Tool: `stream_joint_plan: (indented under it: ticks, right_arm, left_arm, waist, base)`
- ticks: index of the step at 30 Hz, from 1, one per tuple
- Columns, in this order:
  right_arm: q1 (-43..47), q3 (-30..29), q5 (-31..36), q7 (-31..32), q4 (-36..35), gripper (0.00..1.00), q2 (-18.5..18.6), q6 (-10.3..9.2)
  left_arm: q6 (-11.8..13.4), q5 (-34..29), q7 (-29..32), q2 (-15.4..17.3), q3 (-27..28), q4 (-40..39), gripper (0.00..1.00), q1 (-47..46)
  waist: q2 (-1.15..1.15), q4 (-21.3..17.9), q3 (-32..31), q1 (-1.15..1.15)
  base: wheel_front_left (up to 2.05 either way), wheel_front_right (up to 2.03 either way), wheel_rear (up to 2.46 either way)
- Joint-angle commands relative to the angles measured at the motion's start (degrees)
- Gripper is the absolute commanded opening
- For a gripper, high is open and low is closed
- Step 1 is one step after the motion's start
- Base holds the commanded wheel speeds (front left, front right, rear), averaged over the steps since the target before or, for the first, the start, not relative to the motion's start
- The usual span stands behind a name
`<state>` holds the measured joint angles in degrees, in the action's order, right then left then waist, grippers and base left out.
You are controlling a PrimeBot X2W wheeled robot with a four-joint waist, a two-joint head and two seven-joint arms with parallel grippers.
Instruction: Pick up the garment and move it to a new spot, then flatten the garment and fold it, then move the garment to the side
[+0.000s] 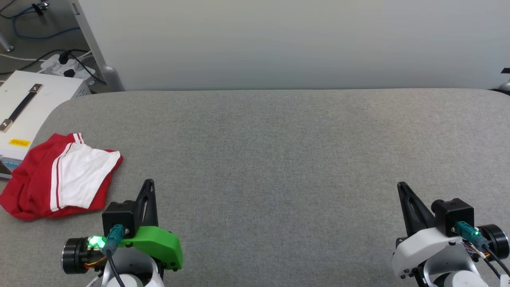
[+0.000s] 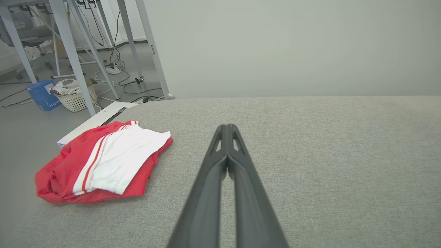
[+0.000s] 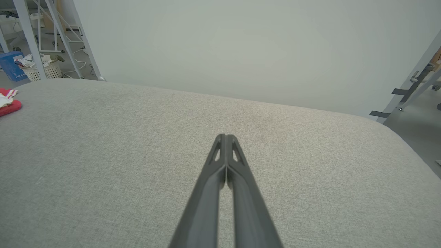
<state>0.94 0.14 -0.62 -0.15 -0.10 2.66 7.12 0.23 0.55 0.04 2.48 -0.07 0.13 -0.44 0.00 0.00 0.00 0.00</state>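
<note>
Looks unstarted, with garment (image 1: 59, 179) rumpled just left-ahead of the pressed-together left gripper (image 1: 148, 185), far from the equally closed, empty right gripper (image 1: 401, 186).

The right wrist view's left edge cuts off the T-shirt (image 3: 9, 107). The head view's left edge cuts the white box (image 1: 44, 99), whose yellow label (image 1: 19, 142) is unreadable.
</note>
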Motion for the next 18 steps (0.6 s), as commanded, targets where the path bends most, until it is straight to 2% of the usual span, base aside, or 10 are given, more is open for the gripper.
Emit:
stream_joint_plan:
  ticks: [1, 18]
  right_arm:
    - [-0.94, -0.14, 0.62, 0.15, 0.1, 0.0, 0.21, 0.36]
    - [-0.94, -0.14, 0.62, 0.15, 0.1, 0.0, 0.21, 0.36]
  left_arm:
    - [-0.23, -0.55, -0.04, 0.4, 0.07, -0.13, 0.0, 0.44]
    - [-0.23, -0.55, -0.04, 0.4, 0.07, -0.13, 0.0, 0.44]
  waist:
    - [0.0, 0.0, 0.0, 0.0]
    - [0.0, 0.0, 0.0, 0.0]
  base:
    - [0.0, 0.0, 0.0]
    - [0.0, 0.0, 0.0]
